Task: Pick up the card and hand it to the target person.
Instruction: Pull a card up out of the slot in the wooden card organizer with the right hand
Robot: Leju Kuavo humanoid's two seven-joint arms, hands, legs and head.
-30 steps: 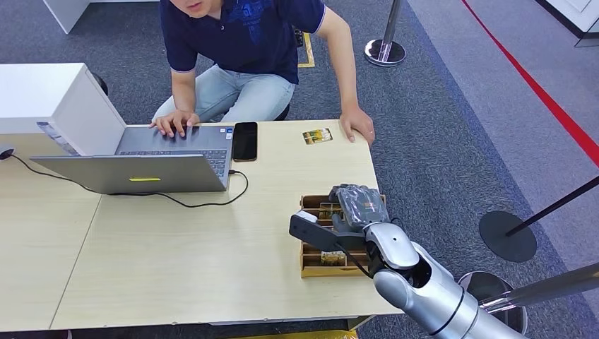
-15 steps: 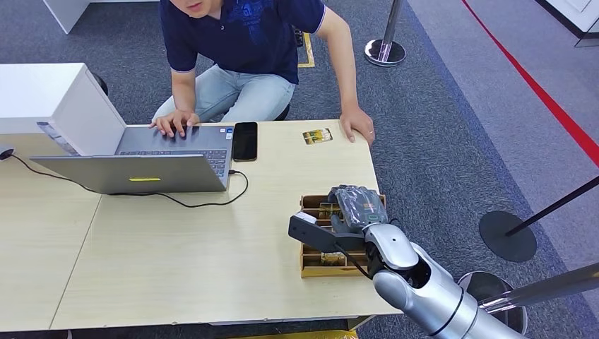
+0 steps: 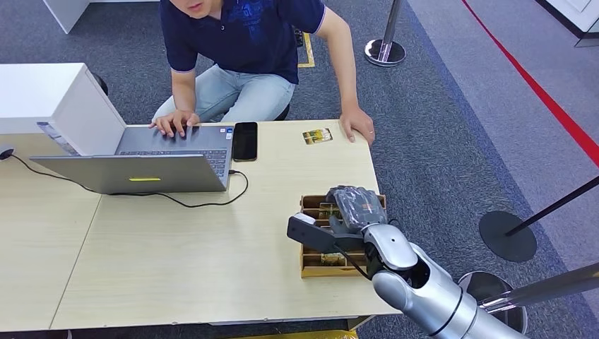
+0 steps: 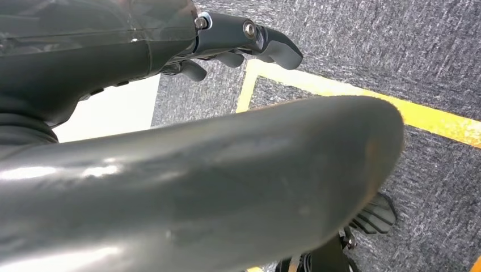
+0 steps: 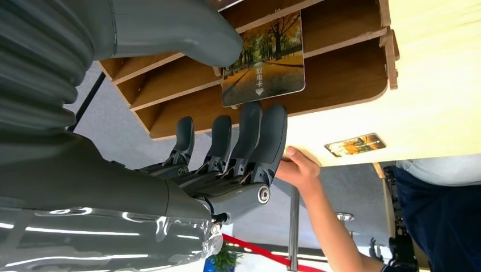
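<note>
Right wrist view: right robot hand (image 5: 227, 141) is around card (image 5: 262, 59), thumb and fingers apart.

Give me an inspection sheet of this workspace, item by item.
Surface: light wood table, bare near the robot.
Job's things: card upright in the wooden card box; second card flat by the person's hand.
Clutter: open laptop, phone, white box.
Hands: right hand over the box, thumb and fingers either side of the card, grip unclear; left hand hangs above carpet, holds nothing.
Cables: black cable from laptop across table.
Surroundings: grey carpet, stanchion, red barrier belt.
</note>
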